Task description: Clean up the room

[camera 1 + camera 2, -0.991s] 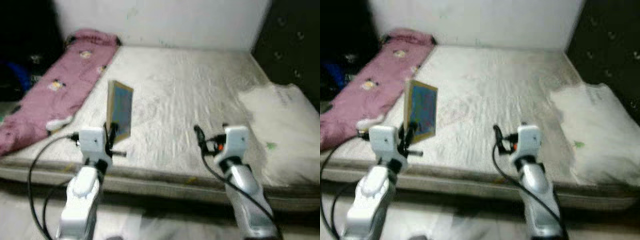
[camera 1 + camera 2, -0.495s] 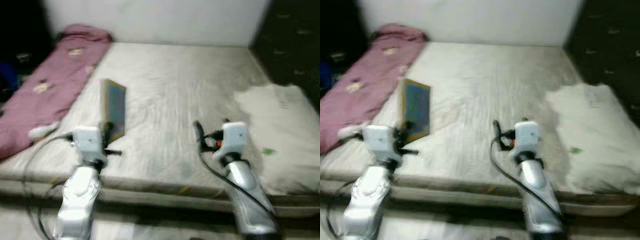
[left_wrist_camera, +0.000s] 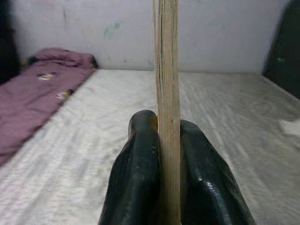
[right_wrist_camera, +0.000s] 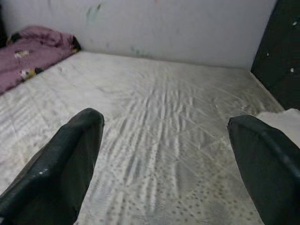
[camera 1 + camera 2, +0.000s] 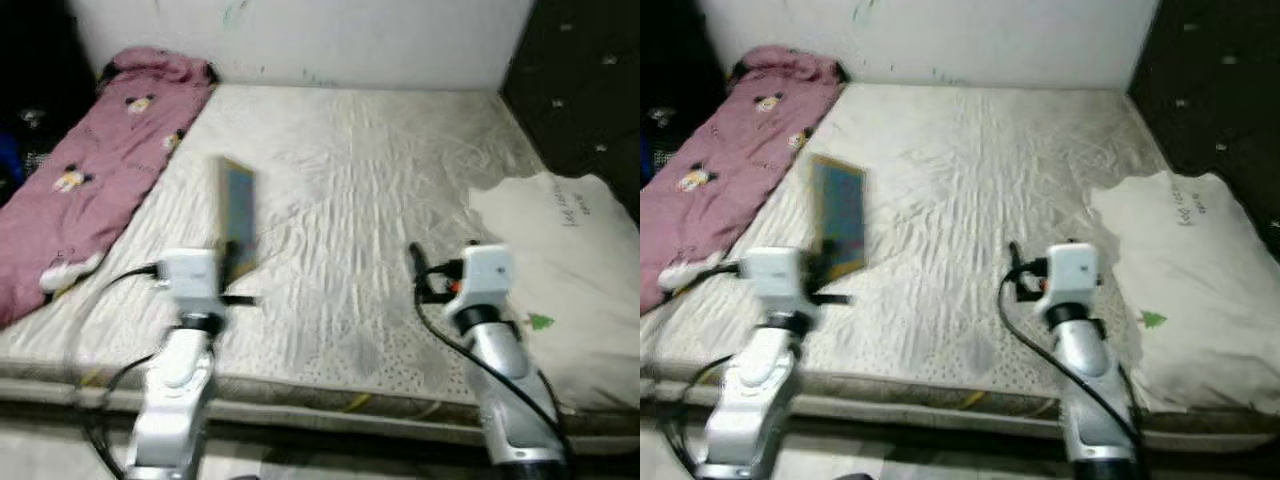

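My left gripper point(image 5: 229, 262) is shut on a thin book or board point(image 5: 236, 212) with a tan edge and a blue-green face, held upright above the near left part of the mattress point(image 5: 350, 200). In the left wrist view the board's edge point(image 3: 167, 93) stands between the two black fingers point(image 3: 138, 178). My right gripper point(image 5: 418, 265) is open over the near right part of the mattress, with nothing between its fingers point(image 4: 70, 154).
A pink blanket point(image 5: 90, 170) with small cartoon prints lies along the mattress's left side. A white pillow point(image 5: 570, 250) with a green mark lies at the right. A white wall point(image 5: 300, 40) runs behind and a dark padded panel point(image 5: 590, 90) stands at the right.
The camera has shifted, so the bed looks nearer and sharper. The board in my left gripper has turned more edge-on. The right gripper remains open.
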`<state>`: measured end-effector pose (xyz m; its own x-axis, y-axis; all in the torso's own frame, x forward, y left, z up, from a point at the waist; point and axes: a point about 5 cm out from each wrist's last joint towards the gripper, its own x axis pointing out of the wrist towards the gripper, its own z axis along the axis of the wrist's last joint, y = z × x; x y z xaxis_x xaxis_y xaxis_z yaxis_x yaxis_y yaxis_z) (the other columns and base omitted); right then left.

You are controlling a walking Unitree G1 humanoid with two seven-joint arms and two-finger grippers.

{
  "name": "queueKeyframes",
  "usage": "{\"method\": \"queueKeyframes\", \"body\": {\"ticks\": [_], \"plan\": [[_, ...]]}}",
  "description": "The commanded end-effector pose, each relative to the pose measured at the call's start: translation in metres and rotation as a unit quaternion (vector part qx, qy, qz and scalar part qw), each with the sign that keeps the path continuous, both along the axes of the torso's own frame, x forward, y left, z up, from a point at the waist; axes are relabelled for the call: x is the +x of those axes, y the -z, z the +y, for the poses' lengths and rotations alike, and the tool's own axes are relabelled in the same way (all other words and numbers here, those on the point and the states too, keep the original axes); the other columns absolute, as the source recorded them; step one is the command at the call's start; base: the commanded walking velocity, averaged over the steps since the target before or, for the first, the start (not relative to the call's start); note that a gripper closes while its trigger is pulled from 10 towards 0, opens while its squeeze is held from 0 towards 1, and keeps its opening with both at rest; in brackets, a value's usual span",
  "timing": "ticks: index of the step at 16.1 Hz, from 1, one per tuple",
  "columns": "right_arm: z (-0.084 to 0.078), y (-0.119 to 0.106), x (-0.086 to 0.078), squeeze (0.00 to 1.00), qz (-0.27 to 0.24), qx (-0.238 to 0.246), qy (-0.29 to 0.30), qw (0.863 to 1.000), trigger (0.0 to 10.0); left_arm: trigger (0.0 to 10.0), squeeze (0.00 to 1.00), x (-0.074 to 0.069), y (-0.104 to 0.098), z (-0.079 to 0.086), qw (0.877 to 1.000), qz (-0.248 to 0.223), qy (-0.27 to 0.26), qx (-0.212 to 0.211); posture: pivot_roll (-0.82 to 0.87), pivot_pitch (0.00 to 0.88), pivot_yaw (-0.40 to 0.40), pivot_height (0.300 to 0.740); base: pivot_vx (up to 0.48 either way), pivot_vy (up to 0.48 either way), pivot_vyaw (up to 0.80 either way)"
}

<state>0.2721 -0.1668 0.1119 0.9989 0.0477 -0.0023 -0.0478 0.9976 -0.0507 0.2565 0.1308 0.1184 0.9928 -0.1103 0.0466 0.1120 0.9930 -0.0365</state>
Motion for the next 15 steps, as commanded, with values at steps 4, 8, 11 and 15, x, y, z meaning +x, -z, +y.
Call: {"method": "queueKeyframes", "body": {"ticks": [4,8,11,15], "plan": [[0.0039,0.001,0.0016,0.0,0.006,0.011,-0.002,1.0,10.0,10.0,0.0,0.0012,-0.0026,0.0083,1.0,-0.002,-0.004,0.005,0.01,0.003,0.019,0.74,0.0,0.0,-0.8],[0.0019,0.0015,0.0031,0.0,0.005,0.01,0.006,1.0,10.0,10.0,0.0,0.002,-0.0037,0.007,1.0,-0.004,0.002,0.002,0.01,0.003,0.019,0.74,0.0,-0.166,-0.2],[0.0009,0.0023,0.003,0.0,0.007,0.008,0.009,1.0,10.0,10.0,0.0,0.0023,-0.0039,0.0067,1.0,-0.004,0.004,0.0,0.0,0.001,0.018,0.74,0.0,-0.421,0.0],[0.0003,0.0026,0.0034,0.0,0.007,0.007,0.011,1.0,10.0,10.0,0.0,0.0028,-0.0041,0.0061,1.0,-0.005,0.007,-0.001,0.0,0.0,0.018,0.74,0.0,-0.437,0.0]]}}
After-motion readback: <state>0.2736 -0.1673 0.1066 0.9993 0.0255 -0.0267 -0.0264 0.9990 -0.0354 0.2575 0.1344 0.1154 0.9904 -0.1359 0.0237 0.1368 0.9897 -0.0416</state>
